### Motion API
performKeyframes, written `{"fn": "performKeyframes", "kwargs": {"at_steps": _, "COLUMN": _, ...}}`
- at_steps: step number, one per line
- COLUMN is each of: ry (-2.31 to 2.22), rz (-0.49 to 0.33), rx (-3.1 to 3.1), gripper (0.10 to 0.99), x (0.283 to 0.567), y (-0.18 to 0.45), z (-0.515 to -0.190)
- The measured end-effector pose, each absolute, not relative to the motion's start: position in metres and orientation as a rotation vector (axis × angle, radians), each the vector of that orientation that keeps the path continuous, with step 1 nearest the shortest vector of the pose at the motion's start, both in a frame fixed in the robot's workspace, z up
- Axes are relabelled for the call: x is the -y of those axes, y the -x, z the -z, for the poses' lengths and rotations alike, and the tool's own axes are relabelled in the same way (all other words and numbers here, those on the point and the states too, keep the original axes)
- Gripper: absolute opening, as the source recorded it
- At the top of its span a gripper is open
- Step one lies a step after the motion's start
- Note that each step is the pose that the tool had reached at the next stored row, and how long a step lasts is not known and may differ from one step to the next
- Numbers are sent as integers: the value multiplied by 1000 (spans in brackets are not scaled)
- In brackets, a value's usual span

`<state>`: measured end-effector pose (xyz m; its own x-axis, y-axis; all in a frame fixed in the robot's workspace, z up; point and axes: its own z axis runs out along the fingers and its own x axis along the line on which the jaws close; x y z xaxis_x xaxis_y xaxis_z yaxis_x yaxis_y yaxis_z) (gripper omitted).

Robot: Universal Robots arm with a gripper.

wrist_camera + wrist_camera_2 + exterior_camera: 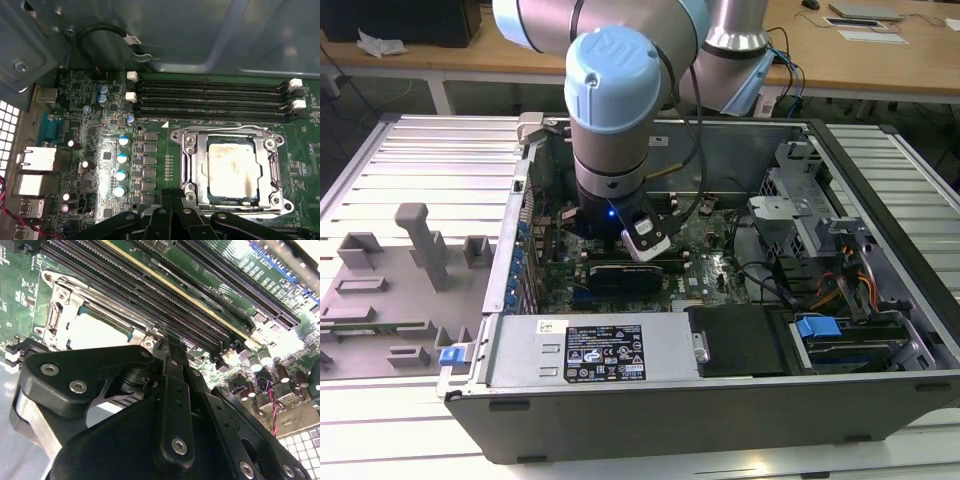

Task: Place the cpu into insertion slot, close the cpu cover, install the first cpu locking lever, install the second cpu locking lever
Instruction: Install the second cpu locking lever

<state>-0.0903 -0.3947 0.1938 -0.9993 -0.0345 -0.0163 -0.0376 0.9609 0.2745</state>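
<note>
I count one cpu (232, 172), pale tan, lying flat inside the one insertion slot (188, 170), with the one cpu cover (227, 134) closed down over it so the chip shows through the square window. In the second wrist view the same cpu (95, 330) sits in the slot just beyond the gripper's black linkage. Beside the slot I count four long black memory slots (210, 102) running parallel, and on the slot's other side a row of four blue-topped capacitors (121, 165) on the green motherboard (90, 135).

There is one arm (620, 90), pointing straight down into the open computer case (720, 410), wrist above the board. The gripper (172, 192) hangs right at the slot's edge, its tips brought together to a narrow point near the cover's rim; I cannot tell whether they touch it.
</note>
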Motion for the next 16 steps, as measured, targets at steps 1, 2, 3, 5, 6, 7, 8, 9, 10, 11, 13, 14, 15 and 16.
{"fn": "performKeyframes", "kwargs": {"at_steps": 1, "ry": 57, "rz": -424, "rx": -3101, "gripper": 106, "x": 395, "y": 90, "z": -194}}
{"fn": "performKeyframes", "kwargs": {"at_steps": 2, "ry": 58, "rz": -419, "rx": -3102, "gripper": 106, "x": 395, "y": 90, "z": -195}}
{"fn": "performKeyframes", "kwargs": {"at_steps": 3, "ry": 58, "rz": -415, "rx": -3102, "gripper": 106, "x": 395, "y": 90, "z": -196}}
{"fn": "performKeyframes", "kwargs": {"at_steps": 5, "ry": 57, "rz": -415, "rx": -3102, "gripper": 106, "x": 395, "y": 90, "z": -200}}
{"fn": "performKeyframes", "kwargs": {"at_steps": 6, "ry": 57, "rz": -415, "rx": -3102, "gripper": 106, "x": 395, "y": 90, "z": -202}}
{"fn": "performKeyframes", "kwargs": {"at_steps": 7, "ry": 57, "rz": -415, "rx": -3102, "gripper": 106, "x": 395, "y": 90, "z": -206}}
{"fn": "performKeyframes", "kwargs": {"at_steps": 8, "ry": 57, "rz": -415, "rx": -3102, "gripper": 106, "x": 395, "y": 90, "z": -208}}
{"fn": "performKeyframes", "kwargs": {"at_steps": 9, "ry": 57, "rz": -415, "rx": -3102, "gripper": 106, "x": 395, "y": 90, "z": -211}}
{"fn": "performKeyframes", "kwargs": {"at_steps": 10, "ry": 57, "rz": -415, "rx": -3102, "gripper": 106, "x": 395, "y": 90, "z": -214}}
{"fn": "performKeyframes", "kwargs": {"at_steps": 11, "ry": 57, "rz": -415, "rx": -3102, "gripper": 106, "x": 395, "y": 90, "z": -217}}
{"fn": "performKeyframes", "kwargs": {"at_steps": 13, "ry": 58, "rz": -415, "rx": -3102, "gripper": 106, "x": 395, "y": 89, "z": -221}}
{"fn": "performKeyframes", "kwargs": {"at_steps": 14, "ry": 58, "rz": -415, "rx": -3102, "gripper": 106, "x": 395, "y": 88, "z": -223}}
{"fn": "performKeyframes", "kwargs": {"at_steps": 15, "ry": 55, "rz": -411, "rx": -3104, "gripper": 106, "x": 395, "y": 84, "z": -223}}
{"fn": "performKeyframes", "kwargs": {"at_steps": 16, "ry": 52, "rz": -405, "rx": -3107, "gripper": 106, "x": 395, "y": 81, "z": -223}}
